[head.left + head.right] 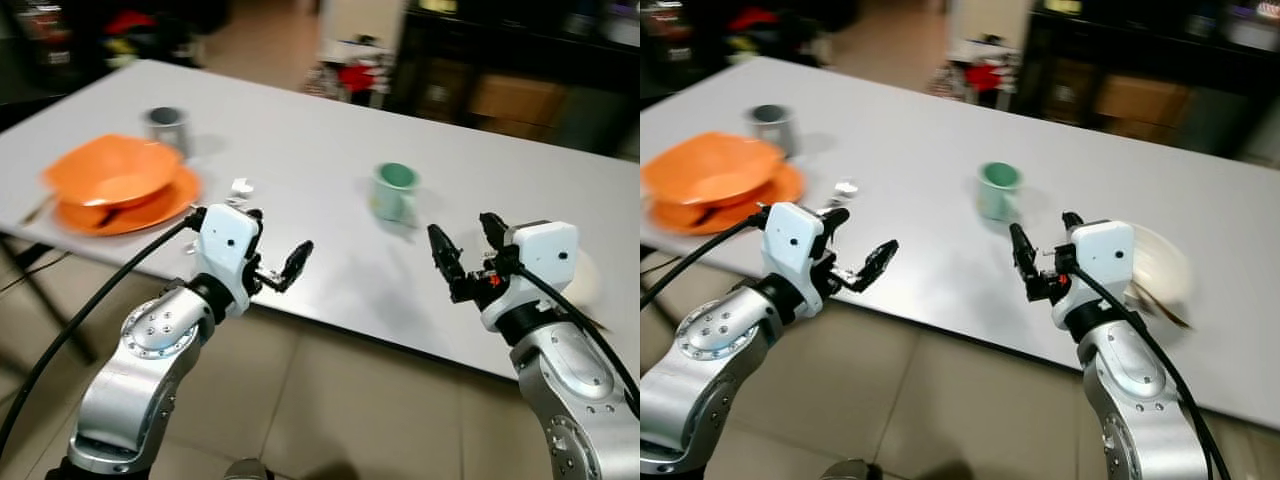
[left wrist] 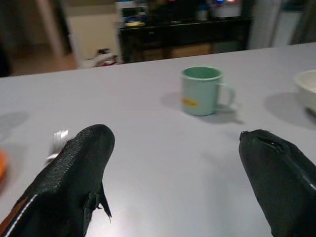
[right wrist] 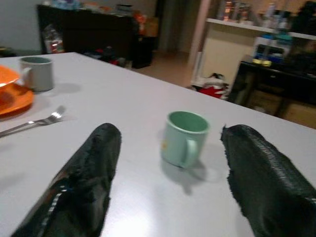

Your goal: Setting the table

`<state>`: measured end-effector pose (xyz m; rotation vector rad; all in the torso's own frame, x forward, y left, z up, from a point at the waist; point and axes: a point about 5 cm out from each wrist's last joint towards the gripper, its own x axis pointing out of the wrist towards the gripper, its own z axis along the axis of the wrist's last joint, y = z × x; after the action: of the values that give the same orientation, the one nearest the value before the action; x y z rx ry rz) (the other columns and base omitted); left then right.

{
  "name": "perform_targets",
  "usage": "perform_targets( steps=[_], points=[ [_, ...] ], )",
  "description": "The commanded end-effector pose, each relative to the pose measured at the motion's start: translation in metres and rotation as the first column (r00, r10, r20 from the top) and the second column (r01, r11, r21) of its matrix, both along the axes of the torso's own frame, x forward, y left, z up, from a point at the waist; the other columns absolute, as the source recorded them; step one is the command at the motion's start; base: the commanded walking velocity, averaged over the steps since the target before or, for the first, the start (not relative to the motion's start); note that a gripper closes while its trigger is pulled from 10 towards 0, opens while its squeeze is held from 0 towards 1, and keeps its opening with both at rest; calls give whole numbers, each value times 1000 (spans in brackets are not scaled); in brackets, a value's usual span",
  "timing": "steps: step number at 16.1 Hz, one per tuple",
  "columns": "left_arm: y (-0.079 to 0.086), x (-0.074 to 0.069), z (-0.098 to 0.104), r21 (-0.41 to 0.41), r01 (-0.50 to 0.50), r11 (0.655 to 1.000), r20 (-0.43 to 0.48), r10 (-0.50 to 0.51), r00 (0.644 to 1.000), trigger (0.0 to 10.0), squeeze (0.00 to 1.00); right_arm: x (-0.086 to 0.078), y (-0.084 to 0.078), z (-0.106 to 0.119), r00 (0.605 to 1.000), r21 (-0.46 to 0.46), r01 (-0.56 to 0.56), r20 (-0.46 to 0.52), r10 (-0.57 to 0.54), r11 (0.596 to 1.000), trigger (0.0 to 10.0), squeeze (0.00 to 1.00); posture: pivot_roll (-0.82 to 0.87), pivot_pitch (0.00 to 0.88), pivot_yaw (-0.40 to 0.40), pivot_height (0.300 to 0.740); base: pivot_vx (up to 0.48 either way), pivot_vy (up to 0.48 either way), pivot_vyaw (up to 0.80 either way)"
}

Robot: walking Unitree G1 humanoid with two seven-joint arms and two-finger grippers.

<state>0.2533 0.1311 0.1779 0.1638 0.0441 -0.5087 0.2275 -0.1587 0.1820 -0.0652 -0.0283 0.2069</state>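
both grippers, left [image 1: 283, 262] and right [image 1: 467, 252], hover wide open at the table [image 1: 300, 170] edge, facing the green mug [image 1: 394, 191].

Silver arms, white wrist housings, black cables, black-fingered left end effector [image 1: 283, 262] and right end effector [image 1: 466, 250].

Pale grey surface [image 1: 300, 150] throughout. Bright orange bowl [image 1: 110, 168] sits on an orange plate [image 1: 150, 212]. Grey mug [image 1: 167, 128] here, mint-green mug [image 1: 394, 190] with a small yellow mark there. Silver fork [image 3: 34, 122]. White bowl [image 1: 1155, 268]. Both end effectors, left [image 1: 275, 268] and right [image 1: 470, 250], show black fingers on white housings.
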Motion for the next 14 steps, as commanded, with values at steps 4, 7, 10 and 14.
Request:
perform_targets(
  steps=[4,7,10,14],
  points=[
    [2,-1,0,8,-42,999,17,42,999,10000,0,-1,3,-1,1000,11,-10,-6,11,1000,10000,1000,43,0,-89,740,0,0,800],
    [-2,-2,-1,11,-51,999,19,51,999,10000,0,1,3,-1,1000,-5,-6,1,6,1000,10000,1000,57,0,-98,740,0,0,800],
    [5,-1,-1,-19,-117,993,21,118,993,10000,0,3,8,-10,999,87,32,-15,-31,996,10000,1000,73,0,-80,740,0,0,800],
    [4,-3,-4,21,-122,992,35,121,992,10000,0,0,9,-20,999,107,37,-30,-34,994,10000,1000,96,0,-51,740,0,0,800]
  ],
)
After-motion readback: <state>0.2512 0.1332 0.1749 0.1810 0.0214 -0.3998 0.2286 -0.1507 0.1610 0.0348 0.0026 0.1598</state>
